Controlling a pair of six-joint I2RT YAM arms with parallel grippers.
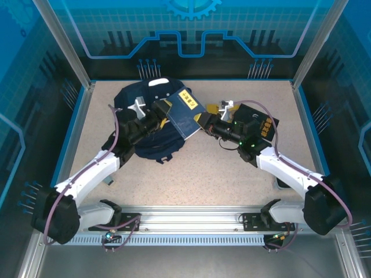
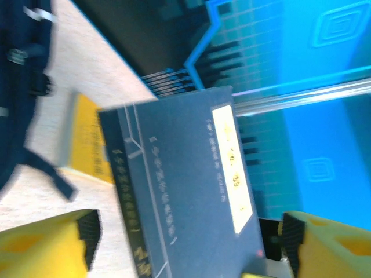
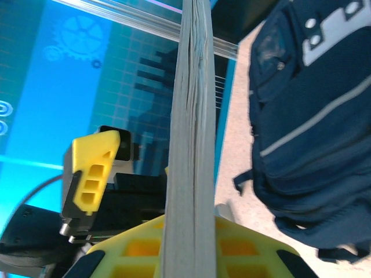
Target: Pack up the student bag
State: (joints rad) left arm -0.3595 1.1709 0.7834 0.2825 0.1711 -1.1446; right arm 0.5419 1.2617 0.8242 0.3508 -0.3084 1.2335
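Navy-blue hardcover book with yellow label (image 1: 184,113) grasped by right claw (image 1: 203,120), left claw (image 1: 164,110) released, large navy-blue fabric backpack (image 1: 128,95) at 11 o'clock.

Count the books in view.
3: a blue book gripped by the right gripper beside the student bag; a yellow book on the table beyond it; a black book under the right arm. Others may be hidden.

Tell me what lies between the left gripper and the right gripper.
The blue book, in the top view: it spans the gap from left gripper to right gripper, overlapping the student bag.
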